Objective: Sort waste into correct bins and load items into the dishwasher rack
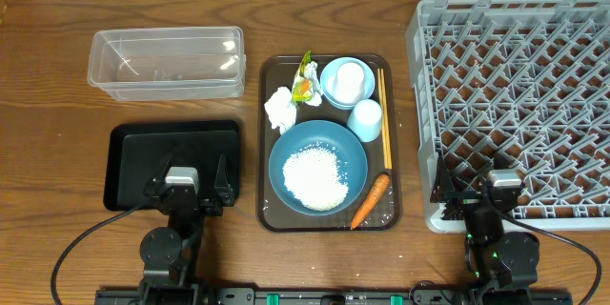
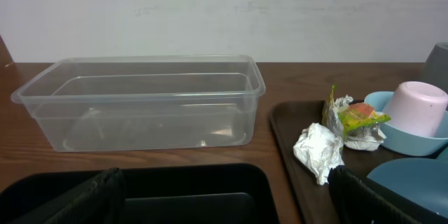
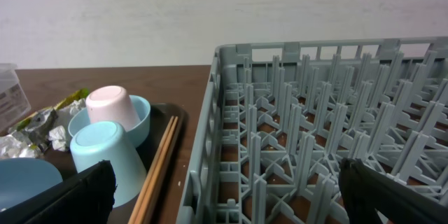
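A dark-blue bowl [image 1: 317,167] holds white rice [image 1: 315,179], with a carrot [image 1: 370,200] at its right. Behind it lie a tissue [image 1: 280,110] and a yellow-green wrapper [image 1: 306,81]. A pale pink cup [image 1: 350,78] sits upside down in the small light-blue bowl [image 1: 332,91]. The pale-blue cup [image 1: 366,119] and the chopsticks [image 1: 385,119] are beside it. My left gripper [image 1: 188,189] hangs open over the black tray [image 1: 133,152], with the clear tub [image 1: 167,62] beyond. My right gripper [image 1: 502,195] is open over the near-left corner of the grey rack [image 1: 519,86]. Neither holds anything.
A brown serving tray [image 1: 270,212] carries all the dishes and waste between the black tray and the rack. The rack runs past the right edge of the overhead view. Bare wooden table [image 1: 57,105] lies to the left of the tub.
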Controlling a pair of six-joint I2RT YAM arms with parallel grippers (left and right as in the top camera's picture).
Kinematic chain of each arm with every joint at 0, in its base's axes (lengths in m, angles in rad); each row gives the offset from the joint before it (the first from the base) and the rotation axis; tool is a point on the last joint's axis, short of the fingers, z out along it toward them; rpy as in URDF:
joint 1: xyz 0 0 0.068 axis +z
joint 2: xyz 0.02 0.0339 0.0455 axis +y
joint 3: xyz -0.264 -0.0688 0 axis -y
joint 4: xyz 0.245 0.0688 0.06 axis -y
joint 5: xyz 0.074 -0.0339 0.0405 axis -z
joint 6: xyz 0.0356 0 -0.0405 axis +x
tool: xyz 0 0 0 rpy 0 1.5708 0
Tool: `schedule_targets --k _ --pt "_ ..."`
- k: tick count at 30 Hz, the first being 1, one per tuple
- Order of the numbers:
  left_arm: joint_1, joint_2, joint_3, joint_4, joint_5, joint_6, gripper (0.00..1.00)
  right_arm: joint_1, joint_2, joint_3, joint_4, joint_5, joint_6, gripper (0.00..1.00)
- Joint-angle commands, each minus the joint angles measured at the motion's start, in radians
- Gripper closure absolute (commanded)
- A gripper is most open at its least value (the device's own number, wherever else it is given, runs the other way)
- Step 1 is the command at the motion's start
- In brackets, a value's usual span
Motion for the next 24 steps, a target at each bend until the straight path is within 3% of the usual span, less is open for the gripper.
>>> schedule_targets --k 1,24 --pt "0.004 0.001 -0.013 -0.040 -0.003 0.017 0.05 0.025 -0.001 -0.002 -0.004 0.000 -0.013 0.01" --pt "0.004 0.001 -0.013 -0.040 -0.003 0.017 0.05 0.025 -0.001 -0.002 -0.004 0.000 -0.013 0.01"
